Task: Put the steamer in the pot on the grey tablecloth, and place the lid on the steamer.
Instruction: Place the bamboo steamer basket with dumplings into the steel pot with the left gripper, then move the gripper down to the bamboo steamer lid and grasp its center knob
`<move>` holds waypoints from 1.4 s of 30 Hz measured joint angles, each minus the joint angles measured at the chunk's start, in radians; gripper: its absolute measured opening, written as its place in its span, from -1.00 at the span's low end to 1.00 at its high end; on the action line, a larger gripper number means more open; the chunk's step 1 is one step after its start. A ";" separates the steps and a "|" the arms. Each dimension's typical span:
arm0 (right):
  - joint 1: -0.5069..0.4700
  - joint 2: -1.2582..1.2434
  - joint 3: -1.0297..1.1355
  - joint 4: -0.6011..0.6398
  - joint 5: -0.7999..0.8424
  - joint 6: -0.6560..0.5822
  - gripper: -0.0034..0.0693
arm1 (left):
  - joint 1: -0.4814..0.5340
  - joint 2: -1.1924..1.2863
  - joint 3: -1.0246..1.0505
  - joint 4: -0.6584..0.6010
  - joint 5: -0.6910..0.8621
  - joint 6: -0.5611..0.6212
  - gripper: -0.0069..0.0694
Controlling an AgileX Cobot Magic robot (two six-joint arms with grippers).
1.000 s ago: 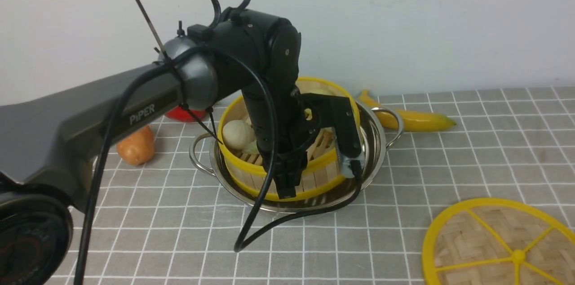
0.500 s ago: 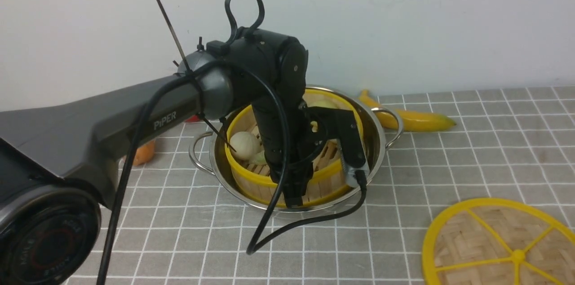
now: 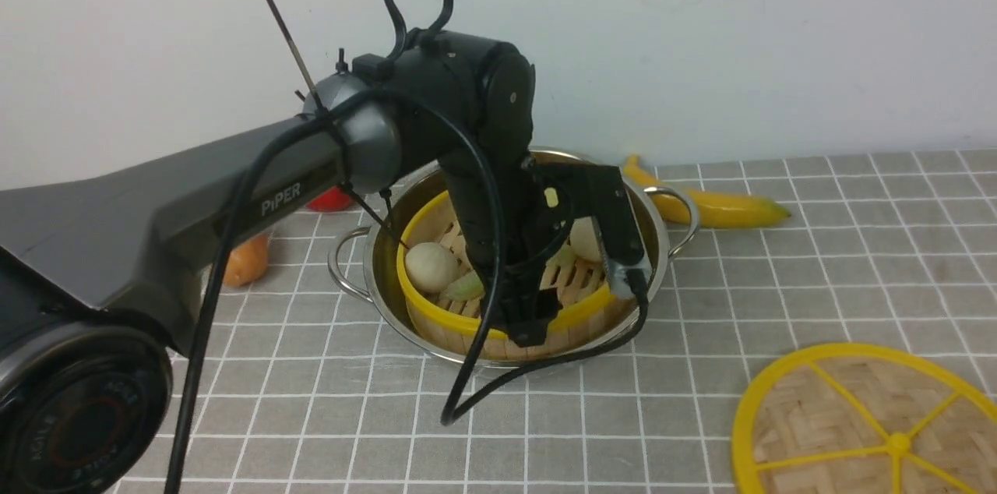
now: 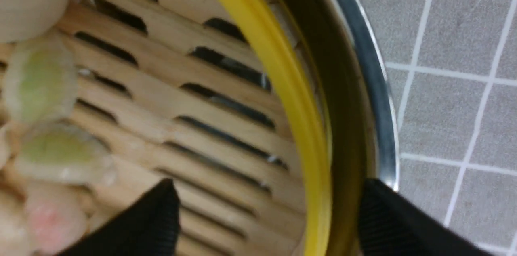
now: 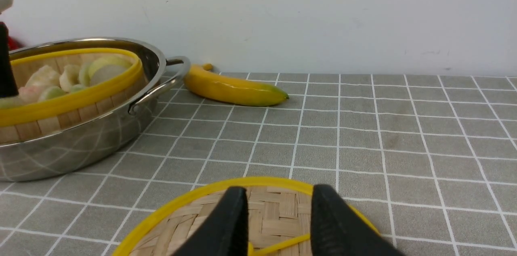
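The steamer (image 3: 424, 307), with buns and dumplings, sits inside the shiny pot (image 3: 662, 233) on the grey tablecloth (image 3: 701, 322). My left gripper (image 3: 537, 319) hangs over the steamer's near rim. In the left wrist view this gripper (image 4: 266, 203) is open; the yellow rim (image 4: 291, 98) and the pot wall (image 4: 371, 86) lie between its spread fingers, untouched. The lid (image 3: 841, 416) lies flat on the cloth at the front right. My right gripper (image 5: 278, 211) is open and empty well above the table. It does not show in the front view.
A banana (image 3: 716, 206) lies by the wall behind the pot's right handle. An orange fruit (image 3: 245, 260) and a red object (image 3: 331, 200) sit left of the pot, partly hidden by my left arm. The arm's cable (image 3: 483, 393) hangs in a loop before the pot.
The steamer has gone from held tilted in the pot to resting low inside it. My left arm sank with it, then rose slightly. The lid has not moved.
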 joint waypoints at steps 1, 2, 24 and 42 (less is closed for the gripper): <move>0.000 0.000 0.000 0.000 0.000 0.000 -0.24 | 0.000 0.000 -0.055 0.032 0.024 -0.062 0.78; 0.000 0.000 0.000 0.000 0.000 0.000 -0.24 | 0.000 0.000 -0.098 0.060 0.027 -0.104 0.81; 0.000 0.000 0.000 0.000 0.000 -0.001 -0.24 | 0.000 -0.038 -0.644 0.406 -0.168 -0.795 -0.03; 0.000 0.000 0.000 0.000 0.000 -0.001 -0.24 | 0.098 -0.637 0.236 0.408 -0.441 -1.004 -0.36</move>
